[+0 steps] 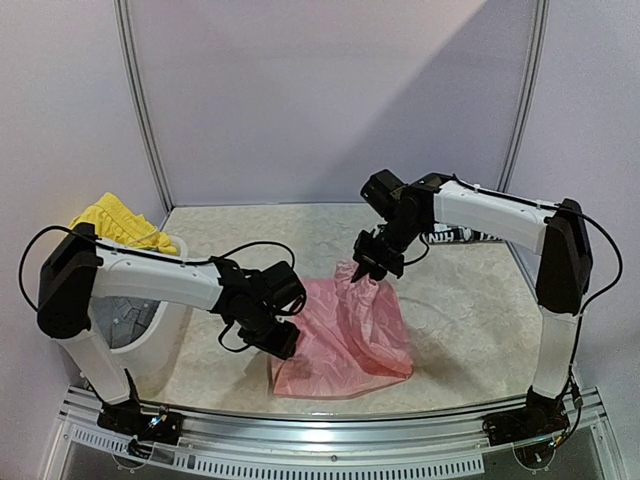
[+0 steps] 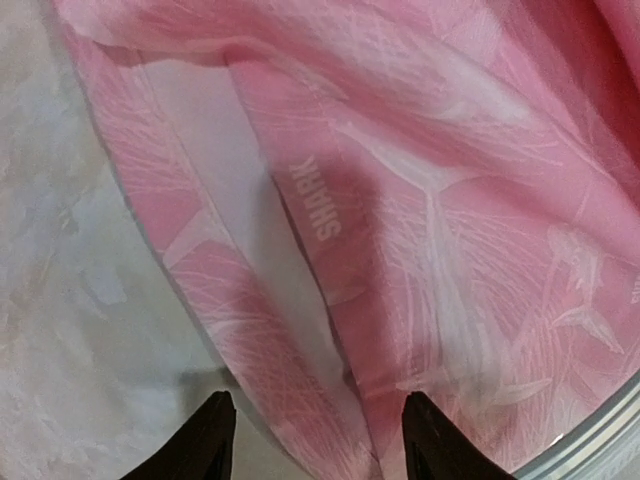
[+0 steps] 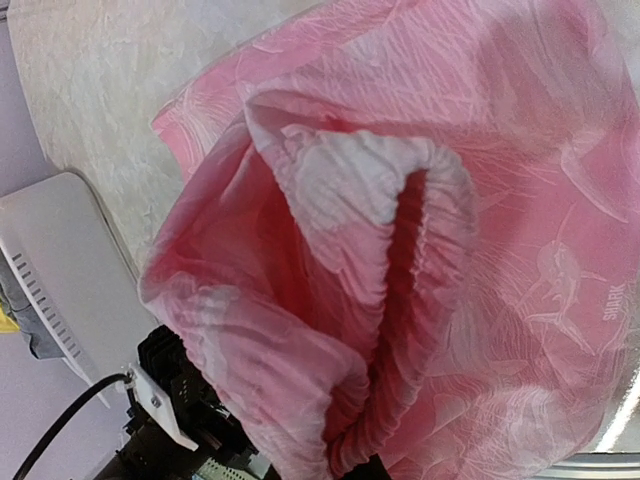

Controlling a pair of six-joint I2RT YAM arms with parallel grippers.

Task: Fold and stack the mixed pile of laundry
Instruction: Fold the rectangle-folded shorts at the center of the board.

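A thin pink garment (image 1: 345,335) with white "SHARK" lettering (image 2: 318,197) lies on the table near its front edge. Its gathered elastic edge (image 3: 400,300) is lifted off the table. My right gripper (image 1: 368,264) is shut on that edge, and the bunched cloth hides most of its fingers (image 3: 366,466). My left gripper (image 1: 281,337) hovers low over the garment's left part. It is open, its dark fingertips (image 2: 213,432) straddle a fold of pink cloth (image 2: 320,440), and nothing is pinched between them. A bright yellow garment (image 1: 118,222) lies on the basket at the left.
A white plastic basket (image 1: 145,330) stands at the table's left side, beside the left arm. A black-and-white lettered piece (image 1: 452,236) lies behind the right arm. The metal front rail (image 2: 590,440) runs close to the pink garment's near edge.
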